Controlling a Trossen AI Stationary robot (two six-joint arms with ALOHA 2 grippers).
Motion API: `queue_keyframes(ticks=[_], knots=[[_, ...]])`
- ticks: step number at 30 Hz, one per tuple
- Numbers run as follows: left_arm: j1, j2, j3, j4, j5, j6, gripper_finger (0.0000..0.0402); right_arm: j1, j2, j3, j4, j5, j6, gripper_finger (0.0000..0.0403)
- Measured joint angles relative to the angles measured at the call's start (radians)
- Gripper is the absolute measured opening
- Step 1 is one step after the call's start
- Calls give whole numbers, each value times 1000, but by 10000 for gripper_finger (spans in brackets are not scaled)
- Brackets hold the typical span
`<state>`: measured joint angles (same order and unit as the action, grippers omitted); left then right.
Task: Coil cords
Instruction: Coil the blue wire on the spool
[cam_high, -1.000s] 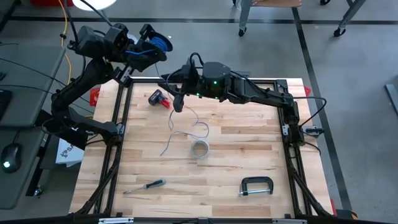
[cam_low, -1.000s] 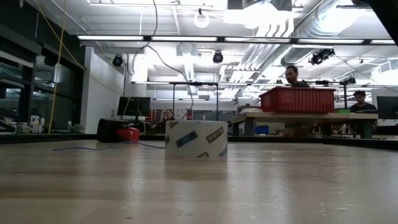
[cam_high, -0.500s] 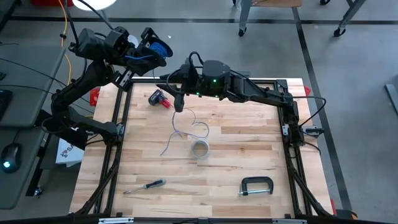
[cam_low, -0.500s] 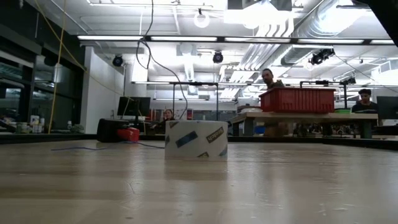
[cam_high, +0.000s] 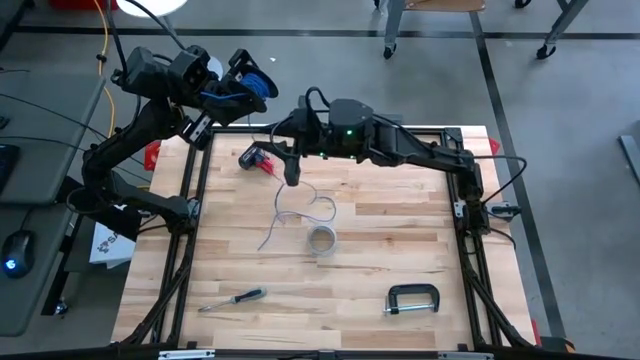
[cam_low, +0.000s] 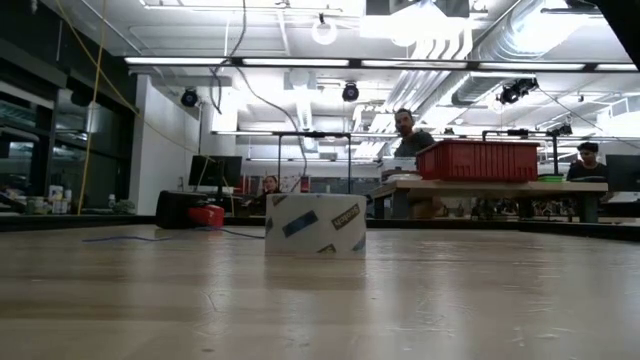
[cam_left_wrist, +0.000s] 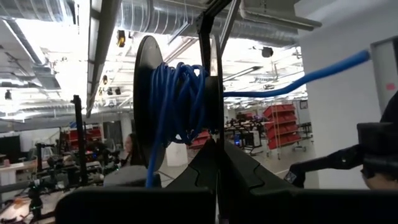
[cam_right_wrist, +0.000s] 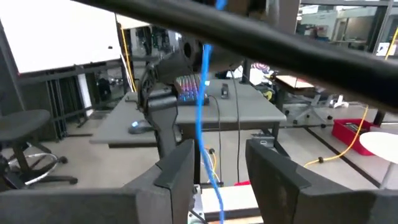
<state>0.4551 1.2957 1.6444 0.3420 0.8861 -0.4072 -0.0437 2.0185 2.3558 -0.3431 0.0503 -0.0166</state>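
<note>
— One cord in play: the blue cord (cam_right_wrist: 203, 87) is mostly wound on a black spool (cam_high: 258, 72), which the left gripper (cam_high: 240, 80) has clenched, raised past the table's (cam_high: 400, 260) far left corner.

— And the right gripper (cam_high: 291, 172)?

— It hangs high over the far side of the table, fingers parted, the blue strand running up between them untouched.

— So it's a guide, not a grip?

— That's my read. To wind well, it should keep the strand centred and lightly taut so each turn lands inside the spool's rims.

— The cord's loose end (cam_high: 300, 213)?

— Loose squiggles on the wood, just beside the tape roll (cam_high: 321, 239), not yet coiled.
</note>
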Motion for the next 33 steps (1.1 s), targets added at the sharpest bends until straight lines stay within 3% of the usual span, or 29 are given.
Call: queue_keyframes(ticks=[5,18,33], knots=[[-4,0,0,0,0,-3,0,3,-15,1,34,-54,38,138],[-43,9,0,2,-36,16,0,5,-4,0,32,2,18,138],[-52,27,0,62,-78,16,0,5,-4,0,24,-36,38,133]])
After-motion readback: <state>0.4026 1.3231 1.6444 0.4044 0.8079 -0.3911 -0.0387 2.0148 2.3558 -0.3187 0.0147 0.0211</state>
